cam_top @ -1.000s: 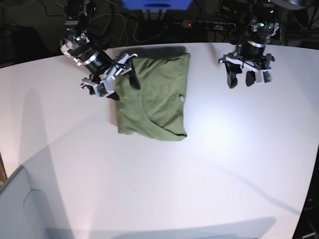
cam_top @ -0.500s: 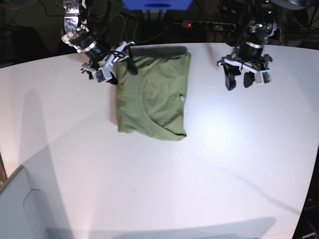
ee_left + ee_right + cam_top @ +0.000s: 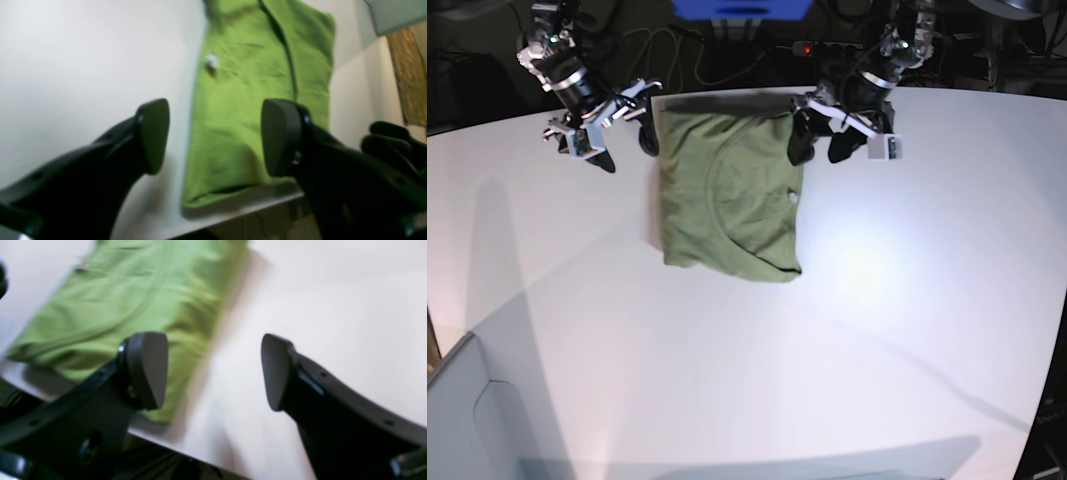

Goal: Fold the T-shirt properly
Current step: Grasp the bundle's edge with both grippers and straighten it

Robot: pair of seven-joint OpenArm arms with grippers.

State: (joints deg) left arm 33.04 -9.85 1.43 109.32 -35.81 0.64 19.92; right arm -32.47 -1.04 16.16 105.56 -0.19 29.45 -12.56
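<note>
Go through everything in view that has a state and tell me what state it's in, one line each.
T-shirt: folded into a rectangle, lying flat on the table, held by neither tool.
Left tool: open, empty, at the shirt's far corner on the base view's right.
Right tool: open, empty, just off the shirt's far corner on the base view's left.
Power strip: red light on.

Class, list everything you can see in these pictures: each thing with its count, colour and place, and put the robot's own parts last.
T-shirt: one, olive green, folded flat on the table's far side.
Table: one, white, fills most of the base view.
Power strip: one, dark, red light, behind the table.
Blue object: one, at the top edge, behind the table.
Left end effector: one, black, open, at the shirt's far corner.
Right end effector: one, black, open, beside the shirt's other far corner.
</note>
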